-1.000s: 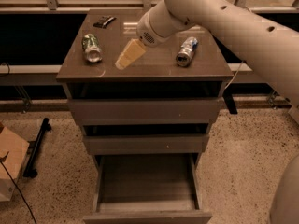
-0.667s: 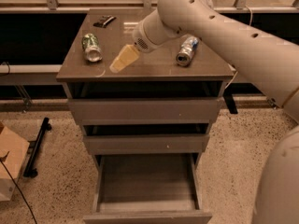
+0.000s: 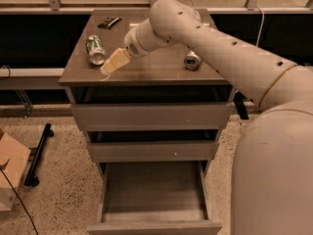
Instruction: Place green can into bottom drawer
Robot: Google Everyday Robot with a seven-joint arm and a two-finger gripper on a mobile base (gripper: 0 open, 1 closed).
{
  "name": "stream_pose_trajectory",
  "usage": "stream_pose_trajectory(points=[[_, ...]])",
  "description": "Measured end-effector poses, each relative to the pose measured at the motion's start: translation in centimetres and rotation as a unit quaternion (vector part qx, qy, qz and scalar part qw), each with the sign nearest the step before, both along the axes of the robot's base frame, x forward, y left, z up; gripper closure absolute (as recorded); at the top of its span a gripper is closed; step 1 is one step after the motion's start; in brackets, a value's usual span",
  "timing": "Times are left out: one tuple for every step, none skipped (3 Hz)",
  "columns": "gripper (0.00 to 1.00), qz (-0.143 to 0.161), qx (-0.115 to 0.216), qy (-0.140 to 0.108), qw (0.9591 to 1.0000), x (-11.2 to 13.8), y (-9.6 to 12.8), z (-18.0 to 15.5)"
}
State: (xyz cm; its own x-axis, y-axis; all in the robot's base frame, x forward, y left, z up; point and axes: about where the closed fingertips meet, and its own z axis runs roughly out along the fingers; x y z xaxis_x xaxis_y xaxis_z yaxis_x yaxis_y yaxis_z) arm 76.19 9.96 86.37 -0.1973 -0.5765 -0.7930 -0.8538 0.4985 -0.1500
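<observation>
The green can (image 3: 96, 49) lies on its side on the cabinet top (image 3: 151, 67), near the left edge. My gripper (image 3: 108, 67) hangs just right of the can and slightly nearer the front edge, a small gap between them, holding nothing. The bottom drawer (image 3: 152, 199) is pulled out and its grey inside shows no objects. The two upper drawers (image 3: 151, 116) stand partly open above it.
A silver-and-blue can (image 3: 192, 60) lies on the right side of the cabinet top, partly behind my arm. A small dark object (image 3: 108, 22) lies at the back left. A cardboard box (image 3: 11, 173) and a black bar (image 3: 39, 153) are on the floor at left.
My gripper has moved left across the cabinet top, closer to the green can. The cans have not moved.
</observation>
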Motion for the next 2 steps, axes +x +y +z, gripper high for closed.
stream_pose_trajectory(points=[[0.0,0.002,0.024,-0.006,0.9997,1.6,2.0,-0.1],[0.0,0.005,0.047,-0.004,0.9989,3.2,4.4,-0.6]])
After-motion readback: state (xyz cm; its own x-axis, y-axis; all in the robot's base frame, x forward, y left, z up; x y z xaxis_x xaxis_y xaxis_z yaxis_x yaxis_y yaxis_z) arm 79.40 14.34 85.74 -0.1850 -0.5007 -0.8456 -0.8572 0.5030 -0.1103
